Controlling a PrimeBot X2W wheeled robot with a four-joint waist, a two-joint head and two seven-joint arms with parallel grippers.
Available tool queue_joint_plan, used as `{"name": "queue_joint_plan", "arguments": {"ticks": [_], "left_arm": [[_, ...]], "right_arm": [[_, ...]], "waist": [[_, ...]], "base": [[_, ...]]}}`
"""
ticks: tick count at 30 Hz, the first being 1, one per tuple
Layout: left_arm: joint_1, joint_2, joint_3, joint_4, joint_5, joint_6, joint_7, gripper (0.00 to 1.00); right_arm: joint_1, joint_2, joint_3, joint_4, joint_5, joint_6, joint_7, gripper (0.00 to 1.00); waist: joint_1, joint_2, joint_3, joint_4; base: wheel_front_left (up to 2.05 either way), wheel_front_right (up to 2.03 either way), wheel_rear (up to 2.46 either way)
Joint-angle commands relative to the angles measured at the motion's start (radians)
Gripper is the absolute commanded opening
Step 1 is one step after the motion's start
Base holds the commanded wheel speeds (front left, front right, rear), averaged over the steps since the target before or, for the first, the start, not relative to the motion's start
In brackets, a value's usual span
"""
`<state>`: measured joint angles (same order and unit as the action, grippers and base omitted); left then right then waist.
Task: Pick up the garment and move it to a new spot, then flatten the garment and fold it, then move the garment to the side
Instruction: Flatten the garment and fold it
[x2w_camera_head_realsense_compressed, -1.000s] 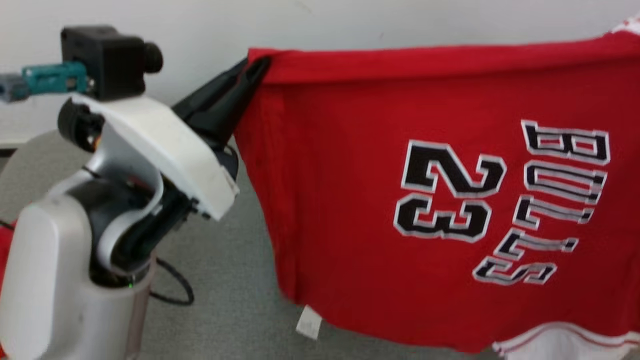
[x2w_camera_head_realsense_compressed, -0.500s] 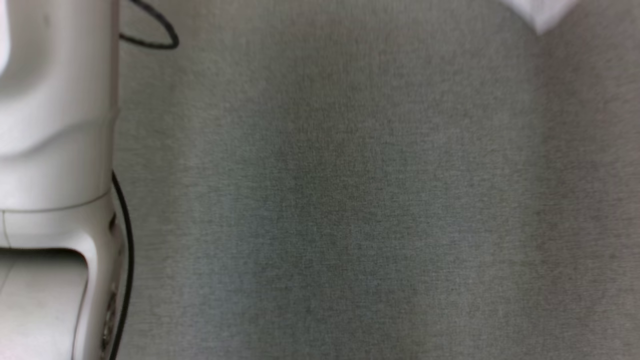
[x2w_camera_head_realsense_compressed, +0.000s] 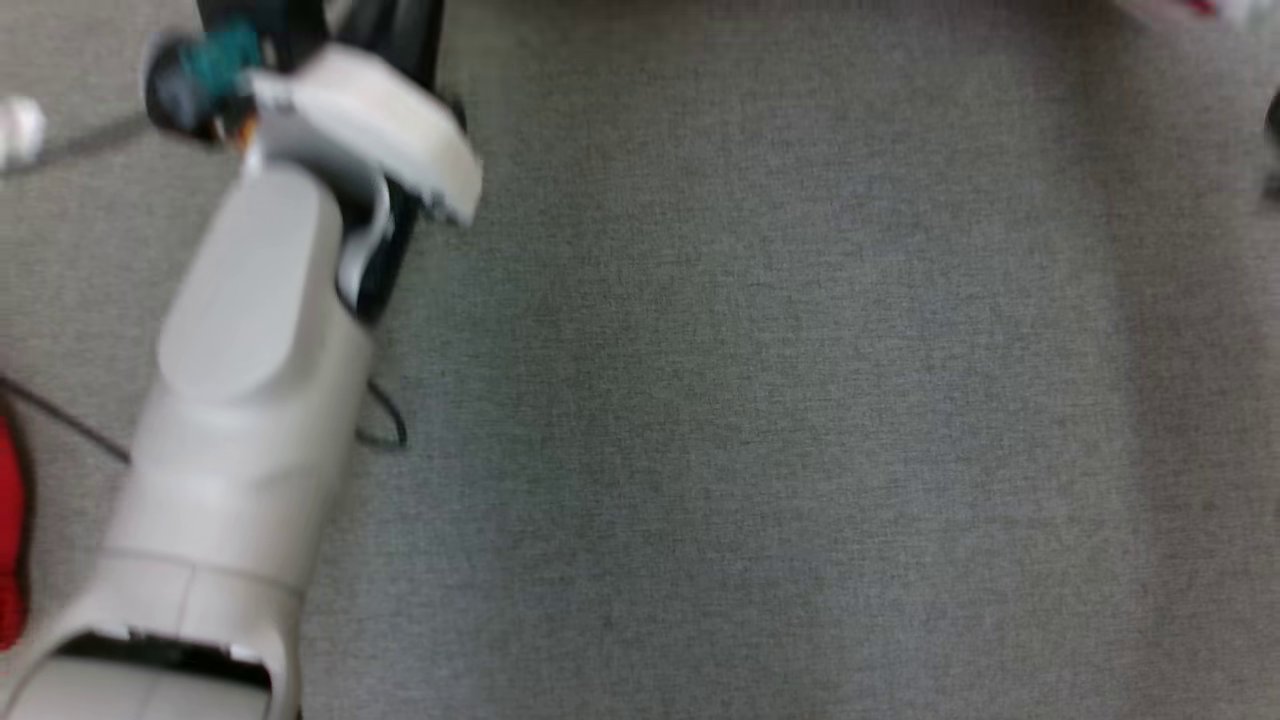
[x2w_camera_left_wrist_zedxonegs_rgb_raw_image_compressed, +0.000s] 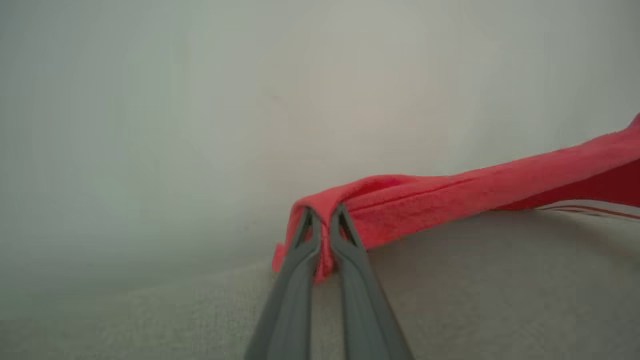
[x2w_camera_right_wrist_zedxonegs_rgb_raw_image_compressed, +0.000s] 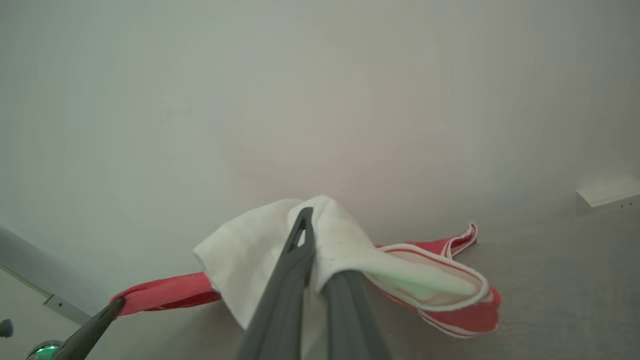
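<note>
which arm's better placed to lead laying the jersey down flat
Probably the left: the left gripper pinches a neat red hem of the jersey, which runs out straight. The right gripper is shut in bunched white trim draped over it.

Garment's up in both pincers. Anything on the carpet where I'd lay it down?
Nothing visible blocks the garment: the carpet ahead is bare. A black cable loop lies by the left forearm, off to the left.

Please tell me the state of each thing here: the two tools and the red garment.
left tool: shut on the red edge of the garment
right tool: shut on the garment's white part
garment: held by both tools, its edge stretched between them, not laid flat
</note>
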<state>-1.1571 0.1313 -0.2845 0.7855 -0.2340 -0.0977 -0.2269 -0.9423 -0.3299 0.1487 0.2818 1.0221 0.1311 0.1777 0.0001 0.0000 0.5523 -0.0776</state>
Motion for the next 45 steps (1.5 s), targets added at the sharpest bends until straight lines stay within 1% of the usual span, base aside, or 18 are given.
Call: {"name": "queue_joint_plan", "arguments": {"ticks": [1,5,7,10,13,16,18,20,22,26,29,32,34,36,38,41,45], "left_arm": [[0.035,0.007,0.000,0.000,-0.002,0.000,-0.013,0.00],[0.212,0.021,-0.024,-0.037,0.001,-0.006,-0.030,0.00],[0.308,0.028,-0.030,-0.070,-0.001,-0.002,-0.031,0.00],[0.463,0.039,-0.045,-0.126,-0.011,0.002,-0.029,0.00],[0.623,0.043,-0.068,-0.197,-0.017,0.014,-0.001,0.00],[0.798,0.050,-0.087,-0.290,-0.035,0.030,0.048,0.00],[0.912,0.073,-0.097,-0.363,-0.033,0.050,0.086,0.00],[1.027,0.078,-0.097,-0.445,-0.063,0.069,0.132,0.00],[1.129,0.092,-0.092,-0.545,-0.085,0.095,0.184,0.00],[1.280,0.127,-0.097,-0.740,-0.132,0.124,0.331,0.00],[1.306,0.156,-0.089,-0.846,-0.150,0.137,0.435,0.00],[1.263,0.173,-0.089,-0.909,-0.185,0.126,0.541,0.00],[1.214,0.193,-0.092,-0.937,-0.198,0.111,0.614,0.00],[1.162,0.195,-0.099,-0.949,-0.228,0.087,0.686,0.00],[1.094,0.195,-0.089,-0.954,-0.261,0.080,0.749,0.00],[1.008,0.180,-0.079,-0.945,-0.315,0.085,0.849,0.00],[0.907,0.171,-0.069,-0.927,-0.345,0.097,0.939,0.00]], "right_arm": [[0.049,-0.017,0.007,-0.013,0.018,-0.001,-0.007,0.00],[0.290,-0.091,0.064,-0.086,0.090,-0.001,-0.026,0.00],[0.402,-0.128,0.089,-0.123,0.111,-0.001,-0.033,0.00],[0.549,-0.161,0.117,-0.167,0.147,-0.001,-0.044,0.00],[0.684,-0.185,0.140,-0.192,0.171,-0.001,-0.051,0.00],[0.815,-0.213,0.167,-0.217,0.179,-0.001,-0.043,0.00],[0.905,-0.231,0.174,-0.231,0.184,-0.001,-0.047,0.00],[0.993,-0.245,0.175,-0.251,0.193,-0.001,-0.047,0.00],[1.078,-0.264,0.166,-0.276,0.200,-0.001,-0.046,0.00],[1.201,-0.297,0.136,-0.324,0.220,-0.001,-0.016,0.00],[1.220,-0.316,0.110,-0.342,0.220,-0.001,0.026,0.00],[1.181,-0.321,0.081,-0.344,0.220,-0.001,0.086,0.00],[1.148,-0.325,0.063,-0.340,0.220,-0.001,0.136,0.00],[1.113,-0.328,0.044,-0.336,0.210,-0.001,0.182,0.00],[1.070,-0.330,0.025,-0.331,0.195,-0.001,0.224,0.00],[0.993,-0.311,0.006,-0.333,0.177,-0.001,0.292,0.00],[0.881,-0.276,-0.010,-0.319,0.140,-0.001,0.367,0.00]], "waist": [[-0.0001,0.0000,-0.025,0.006],[-0.0001,0.0000,-0.097,0.016],[-0.0001,0.0000,-0.140,0.018],[-0.0001,0.0000,-0.206,0.011],[-0.0001,0.0000,-0.278,0.008],[-0.0001,0.0000,-0.341,0.000],[-0.0001,0.0000,-0.378,-0.005],[-0.0001,0.0000,-0.406,-0.007],[-0.0001,0.0000,-0.423,-0.007],[-0.0001,0.0000,-0.423,0.000],[-0.0001,0.0000,-0.412,0.006],[-0.0001,0.0000,-0.395,0.015],[-0.0001,0.0000,-0.385,0.022],[-0.0001,0.0000,-0.375,0.033],[-0.0001,0.0000,-0.360,0.039],[-0.0001,0.0000,-0.332,0.041],[-0.0001,0.0000,-0.291,0.038]], "base": [[0.00,0.00,0.00],[0.00,0.00,0.00],[0.00,0.00,0.00],[0.00,0.00,0.00],[0.00,0.00,0.00],[0.00,0.00,0.00],[0.00,0.00,0.00],[0.00,0.00,0.00],[0.00,0.00,0.00],[0.00,0.00,0.00],[0.00,0.00,0.00],[0.00,0.00,0.00],[0.00,0.00,0.00],[0.00,0.00,0.00],[0.00,0.00,0.00],[0.00,0.00,0.00],[0.00,0.00,0.00]]}}
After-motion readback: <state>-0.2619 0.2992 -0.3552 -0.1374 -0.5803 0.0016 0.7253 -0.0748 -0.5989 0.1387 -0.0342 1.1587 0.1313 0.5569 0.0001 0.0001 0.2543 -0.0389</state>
